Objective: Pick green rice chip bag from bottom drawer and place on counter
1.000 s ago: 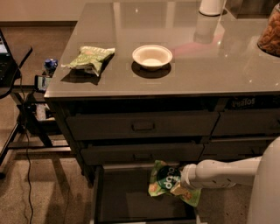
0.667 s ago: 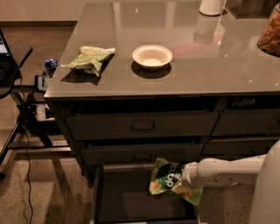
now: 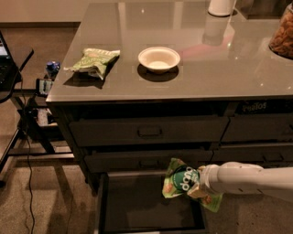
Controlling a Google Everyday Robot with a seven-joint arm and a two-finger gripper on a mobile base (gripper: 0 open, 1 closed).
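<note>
The green rice chip bag (image 3: pixel 181 182) is light green with a dark green circle and white "dang" lettering. It hangs above the right side of the open bottom drawer (image 3: pixel 137 205). My gripper (image 3: pixel 198 185) reaches in from the right on a white arm and is shut on the bag's right part. The bag covers most of the fingers. The drawer's dark floor is bare. The grey glossy counter (image 3: pixel 219 68) lies above the drawer fronts.
On the counter lie a paler olive-green wrinkly bag (image 3: pixel 94 60), a white bowl (image 3: pixel 159 58), a white cylinder (image 3: pixel 221 6) at the back and a jar of brown snacks (image 3: pixel 283 34) at the right edge. Two shut drawers (image 3: pixel 149 131) sit above. A stand with cables (image 3: pixel 27 114) is left.
The gripper and the bag have shifted slightly; the bag stays held above the drawer's right side. Nothing else has moved.
</note>
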